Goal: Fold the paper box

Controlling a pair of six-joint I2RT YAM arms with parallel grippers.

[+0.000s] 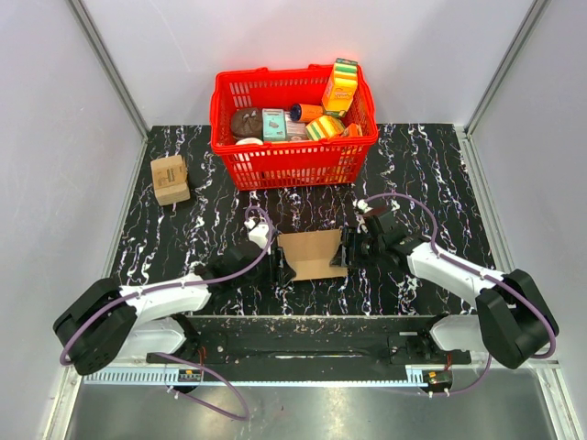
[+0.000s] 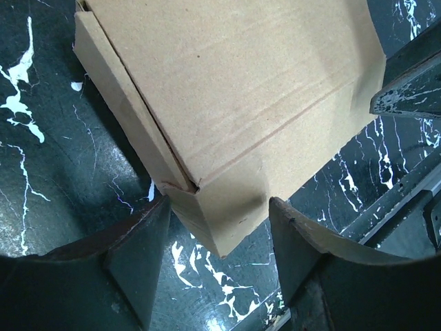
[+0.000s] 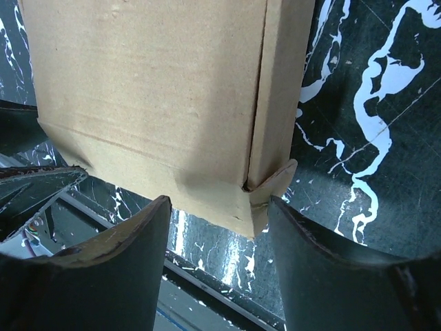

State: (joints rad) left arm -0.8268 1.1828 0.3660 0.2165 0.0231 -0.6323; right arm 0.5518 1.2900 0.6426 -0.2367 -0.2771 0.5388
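Note:
The paper box [image 1: 310, 254] is a plain brown cardboard carton lying on the black marbled table between my two arms. My left gripper [image 1: 275, 261] is at its left end and my right gripper [image 1: 350, 247] at its right end. In the left wrist view a folded corner of the box [image 2: 241, 89] fills the gap of the left gripper [image 2: 219, 207], with both fingers against the cardboard. The right wrist view shows the box [image 3: 151, 89] the same way in the right gripper [image 3: 219, 207]; a small bent flap [image 3: 275, 181] presses on the right finger.
A red basket [image 1: 293, 160] with colourful packages stands at the back centre. A small tan printed box [image 1: 171, 178] sits at the back left. The arms' black base rail [image 1: 303, 335] runs along the near edge, just in front of the box.

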